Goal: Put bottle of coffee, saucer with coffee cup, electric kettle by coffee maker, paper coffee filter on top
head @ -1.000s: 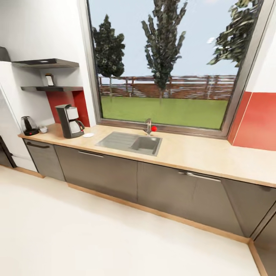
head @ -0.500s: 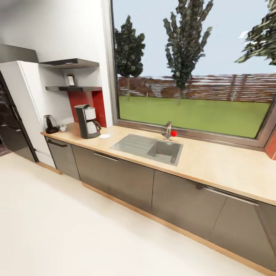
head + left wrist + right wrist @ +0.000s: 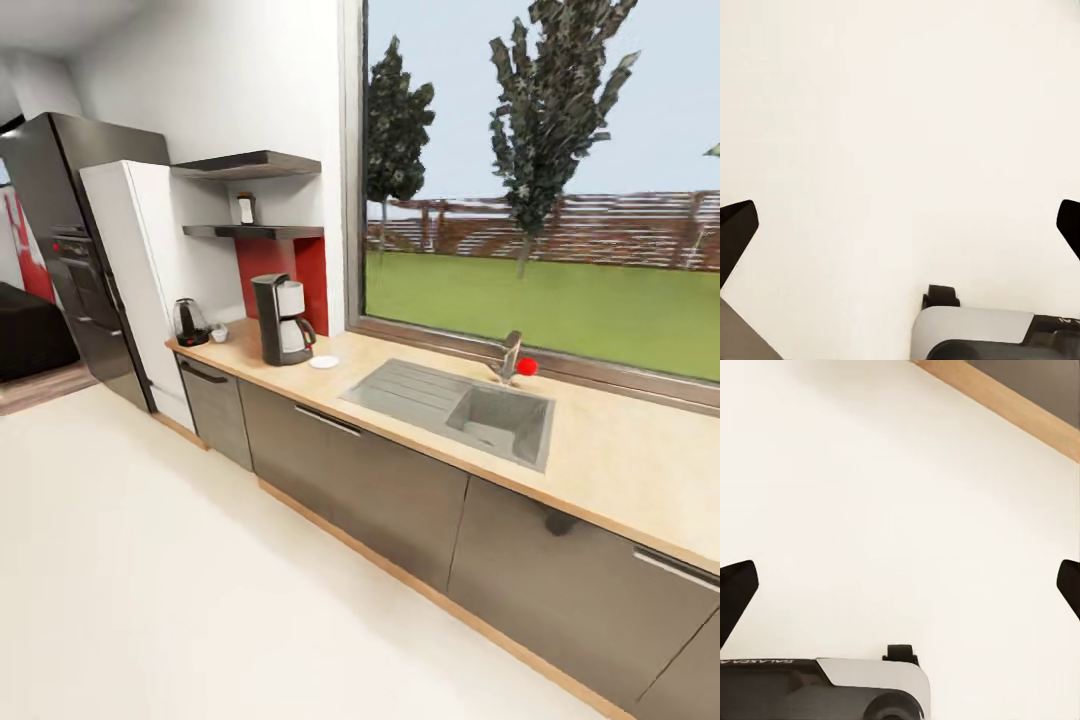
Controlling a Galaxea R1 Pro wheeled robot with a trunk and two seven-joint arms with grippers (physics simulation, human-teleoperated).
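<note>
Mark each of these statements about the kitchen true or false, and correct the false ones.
1. The electric kettle stands on the kitchen countertop beside the coffee maker. True.
2. The bottle of coffee is on the countertop. False: it sits on the kitchen shelf.
3. The saucer lies between the coffee maker and the sink. True.
4. The left gripper holds the coffee cup. False: its jaws are wide apart over bare floor, and the cup is on the countertop.
5. The coffee cup sits on the saucer. False: it is beside the kettle.
</note>
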